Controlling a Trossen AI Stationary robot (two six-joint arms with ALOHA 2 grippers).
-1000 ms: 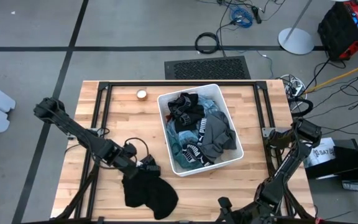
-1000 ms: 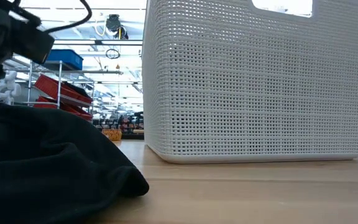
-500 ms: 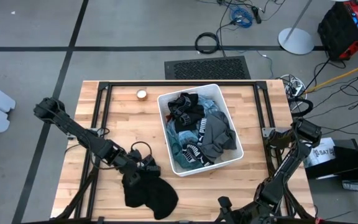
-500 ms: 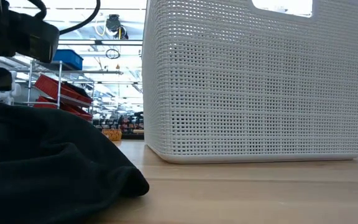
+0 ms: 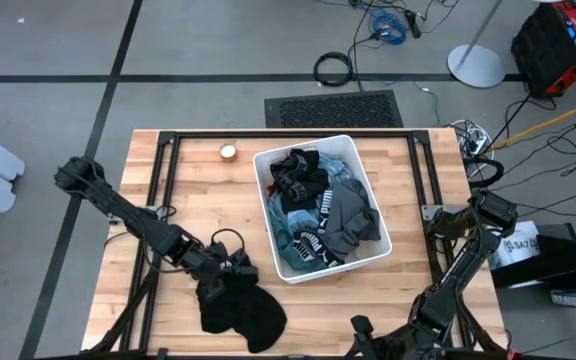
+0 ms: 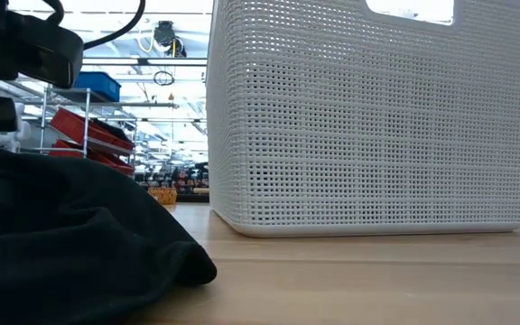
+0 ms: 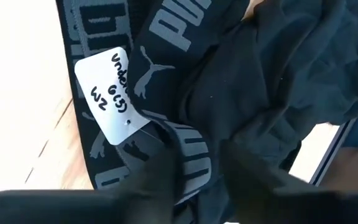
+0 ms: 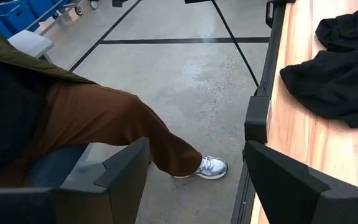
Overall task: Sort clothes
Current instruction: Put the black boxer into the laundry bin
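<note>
Little has shifted over the last second: the left gripper (image 5: 236, 268) has edged toward the worktop's front edge and now sits low over the top edge of the black garment (image 5: 238, 308) lying on the worktop (image 5: 198, 190) near its front edge. From the left wrist view its jaws blur into the dark cloth, beside a printed waistband and a white handwritten tag (image 7: 112, 93), so whether they are spread or pinching the fabric cannot be told. If the garment is being laid down, a clean release straight upward would likely keep the pile from dragging. Just beyond stands the white bin (image 5: 373, 190), holding the remaining clothes (image 5: 320, 210): black, light blue and grey pieces. The right gripper (image 8: 194, 180) waits off the worktop's front right corner, jaws spread and empty, with a seated person's leg (image 8: 117, 134) visible past it.
</note>
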